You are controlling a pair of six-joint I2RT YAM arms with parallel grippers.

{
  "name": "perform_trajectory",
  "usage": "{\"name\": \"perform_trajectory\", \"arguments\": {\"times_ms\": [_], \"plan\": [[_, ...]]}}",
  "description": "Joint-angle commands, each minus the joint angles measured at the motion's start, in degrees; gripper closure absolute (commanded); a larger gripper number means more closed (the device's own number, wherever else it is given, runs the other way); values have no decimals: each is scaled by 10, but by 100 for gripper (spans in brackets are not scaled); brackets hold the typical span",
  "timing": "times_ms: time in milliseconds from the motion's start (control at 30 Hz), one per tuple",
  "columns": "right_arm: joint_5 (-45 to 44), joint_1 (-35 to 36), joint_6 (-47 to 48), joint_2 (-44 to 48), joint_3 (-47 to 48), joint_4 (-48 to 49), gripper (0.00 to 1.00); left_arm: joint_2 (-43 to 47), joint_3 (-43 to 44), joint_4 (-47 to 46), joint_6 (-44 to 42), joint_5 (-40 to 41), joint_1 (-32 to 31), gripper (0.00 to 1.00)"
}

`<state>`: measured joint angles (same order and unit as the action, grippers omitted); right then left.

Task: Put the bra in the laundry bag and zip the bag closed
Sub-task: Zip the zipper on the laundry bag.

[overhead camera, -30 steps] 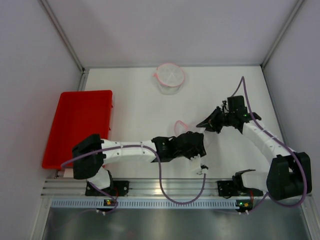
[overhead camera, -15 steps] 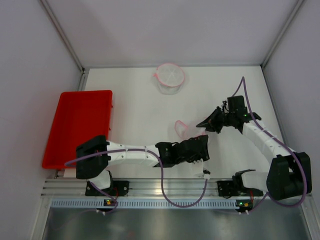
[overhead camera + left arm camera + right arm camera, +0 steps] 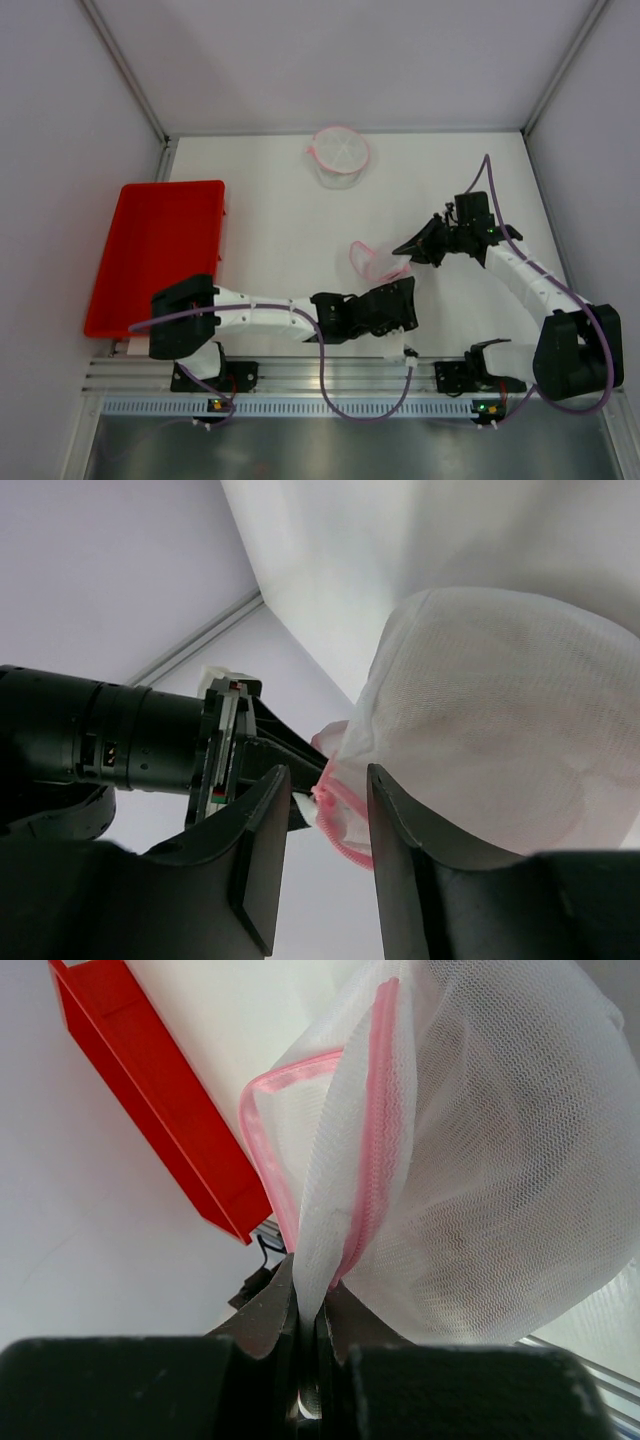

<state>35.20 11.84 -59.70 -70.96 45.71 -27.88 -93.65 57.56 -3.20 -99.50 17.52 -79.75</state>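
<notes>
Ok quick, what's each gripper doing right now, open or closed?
Left gripper: open, fingers apart, with the laundry bag edge in the gap.
Right gripper: closed, pinching the laundry bag's mesh.

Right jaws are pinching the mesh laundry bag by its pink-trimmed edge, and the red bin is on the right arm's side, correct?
No: the red bin is on the left arm's side, as the top external view shows. The right jaws are indeed pinching the mesh laundry bag by its pink-trimmed edge.
</notes>
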Motion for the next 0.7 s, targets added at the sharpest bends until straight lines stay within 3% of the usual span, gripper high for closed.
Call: {"name": "perform_trajectory", "arguments": {"times_ms": [0, 667], "plan": [[-2, 0, -11, 12, 3, -9, 100, 0, 40, -21, 14, 22, -3, 57], [0, 3, -20, 11, 2, -6, 100, -51, 78, -22, 34, 28, -6, 57]]}}
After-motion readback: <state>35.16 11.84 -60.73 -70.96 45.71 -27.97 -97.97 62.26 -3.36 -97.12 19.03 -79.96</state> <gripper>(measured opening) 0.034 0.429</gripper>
